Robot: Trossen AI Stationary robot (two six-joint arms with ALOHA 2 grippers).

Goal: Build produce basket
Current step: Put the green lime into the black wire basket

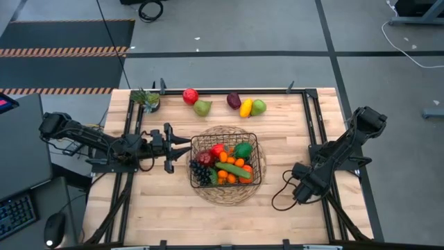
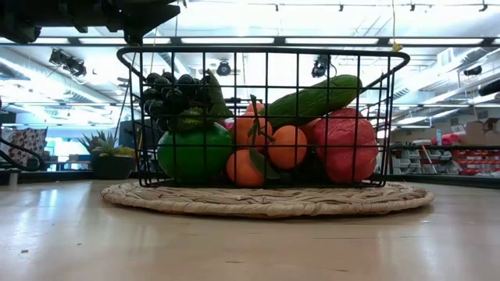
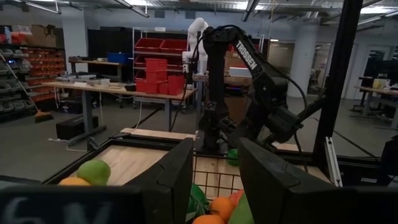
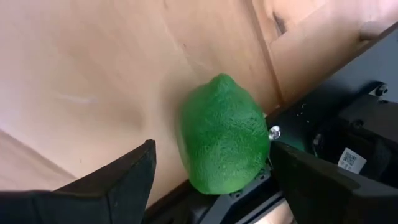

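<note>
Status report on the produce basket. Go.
Left gripper partly closed beside black wire-mesh basket, filled. Right gripper open around green lime. Five toy fruits at far edge.

Filled basket [image 1: 254, 144] on wicker mat [image 1: 226, 191], left end effector [image 1: 182, 147] beside, partly closed

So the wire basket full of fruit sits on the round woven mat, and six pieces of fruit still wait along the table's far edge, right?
Not quite: the high view shows five pieces there, not six. The basket does sit on the woven mat.
</note>
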